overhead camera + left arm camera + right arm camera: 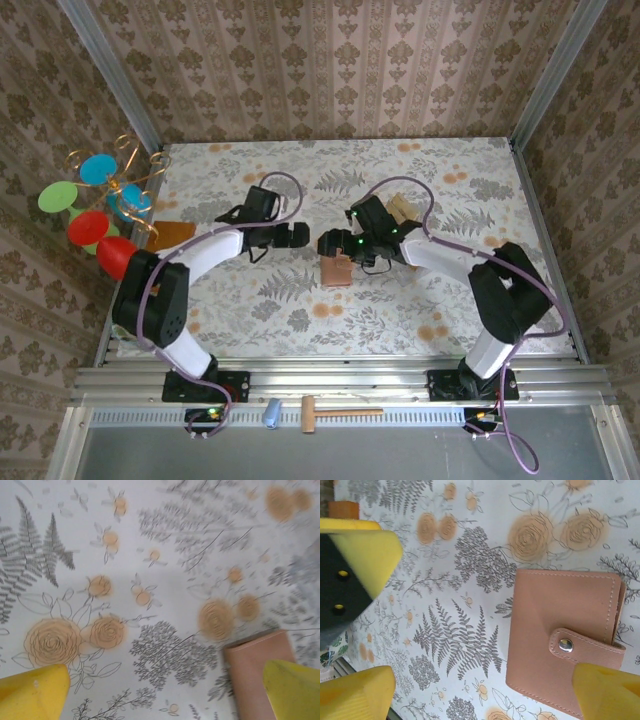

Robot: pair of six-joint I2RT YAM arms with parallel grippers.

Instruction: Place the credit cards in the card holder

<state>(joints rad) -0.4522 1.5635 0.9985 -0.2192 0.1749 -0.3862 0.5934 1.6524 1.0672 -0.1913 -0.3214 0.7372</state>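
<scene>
The card holder [336,270] lies shut and flat on the flowered table, its snap strap fastened; in the right wrist view the holder [560,630] sits to the right. My right gripper [336,243] hovers just above it, and in its own view the gripper [482,695] is open, one yellow fingertip [607,690] over the holder's near corner. My left gripper [300,236] is open too, just left of the holder [255,670], with nothing in the gripper [162,692]. Tan credit cards [401,207] lie behind the right arm, partly hidden.
An orange-brown flat board [172,234] lies at the table's left edge beside a toy with coloured discs [95,200]. A wooden hammer [340,411] and a small blue thing [271,412] rest on the near ledge. Patterned walls enclose the table.
</scene>
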